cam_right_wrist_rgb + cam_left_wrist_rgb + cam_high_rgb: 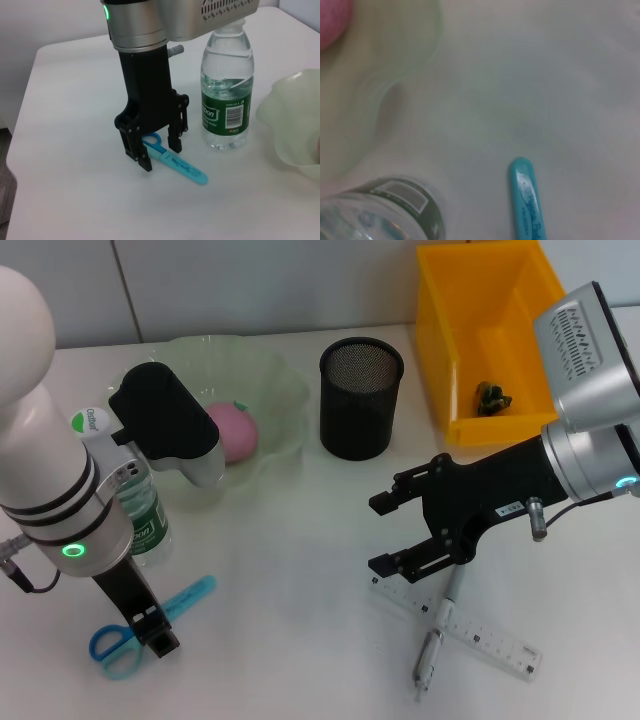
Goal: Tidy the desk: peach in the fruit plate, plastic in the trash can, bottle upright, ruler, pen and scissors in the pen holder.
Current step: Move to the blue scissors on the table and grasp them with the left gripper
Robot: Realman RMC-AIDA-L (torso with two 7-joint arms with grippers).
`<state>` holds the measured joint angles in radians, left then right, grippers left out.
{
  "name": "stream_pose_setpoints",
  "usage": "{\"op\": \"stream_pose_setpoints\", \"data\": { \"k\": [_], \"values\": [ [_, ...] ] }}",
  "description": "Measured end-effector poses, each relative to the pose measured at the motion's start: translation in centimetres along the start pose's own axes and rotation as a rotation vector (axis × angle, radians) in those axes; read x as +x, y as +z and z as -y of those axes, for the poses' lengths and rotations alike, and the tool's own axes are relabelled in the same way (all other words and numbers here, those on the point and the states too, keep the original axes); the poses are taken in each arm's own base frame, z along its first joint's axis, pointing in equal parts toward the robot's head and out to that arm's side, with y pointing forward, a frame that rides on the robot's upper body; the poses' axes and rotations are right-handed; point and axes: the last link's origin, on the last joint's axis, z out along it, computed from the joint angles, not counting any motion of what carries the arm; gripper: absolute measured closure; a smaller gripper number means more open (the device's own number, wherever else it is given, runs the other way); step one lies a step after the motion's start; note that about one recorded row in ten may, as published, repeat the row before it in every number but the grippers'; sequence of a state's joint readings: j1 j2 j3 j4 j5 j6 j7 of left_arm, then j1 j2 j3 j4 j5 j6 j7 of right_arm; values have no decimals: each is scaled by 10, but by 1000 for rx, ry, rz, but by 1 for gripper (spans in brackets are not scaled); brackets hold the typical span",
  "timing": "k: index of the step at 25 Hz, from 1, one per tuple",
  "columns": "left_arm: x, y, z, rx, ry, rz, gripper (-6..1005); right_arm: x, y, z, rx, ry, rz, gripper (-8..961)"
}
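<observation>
- Beside the upright clear plastic water bottle (227,100), your left gripper (157,150) stands, fingers apart, straddling the blue-handled scissors (172,161).
- Scissors' long axis runs crosswise between them.
- Right gripper (400,532) hovers farther away, fingers apart.

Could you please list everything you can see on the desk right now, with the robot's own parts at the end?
Peach: one, pink, in the fruit plate.
Fruit plate: one, pale green, far left of the desk.
Water bottle: one, clear with a green label, upright beside the plate.
Scissors: one pair, blue, near left, between the left gripper's fingers.
Pen holder: one, black mesh, far centre.
Trash can: one, yellow, far right, holding a dark scrap.
Ruler: one, clear, near right.
Pen: one, grey, lying across the ruler.
Left gripper: open, down around the scissors.
Right gripper: open, above the ruler.
</observation>
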<state>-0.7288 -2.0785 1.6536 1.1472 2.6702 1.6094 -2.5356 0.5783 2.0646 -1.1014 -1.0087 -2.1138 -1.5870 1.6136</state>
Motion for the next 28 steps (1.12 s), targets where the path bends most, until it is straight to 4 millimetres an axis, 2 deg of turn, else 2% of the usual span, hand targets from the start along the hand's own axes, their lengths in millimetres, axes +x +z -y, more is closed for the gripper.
{"op": "stream_pose_setpoints", "data": {
  "k": [3,28],
  "values": [
    [0,0,0,1,-1,1,412,0,0,0,-1,0,1,198],
    [0,4,3,5,-4,5,438,0,-1,0,-3,2,2,198]
  ]
}}
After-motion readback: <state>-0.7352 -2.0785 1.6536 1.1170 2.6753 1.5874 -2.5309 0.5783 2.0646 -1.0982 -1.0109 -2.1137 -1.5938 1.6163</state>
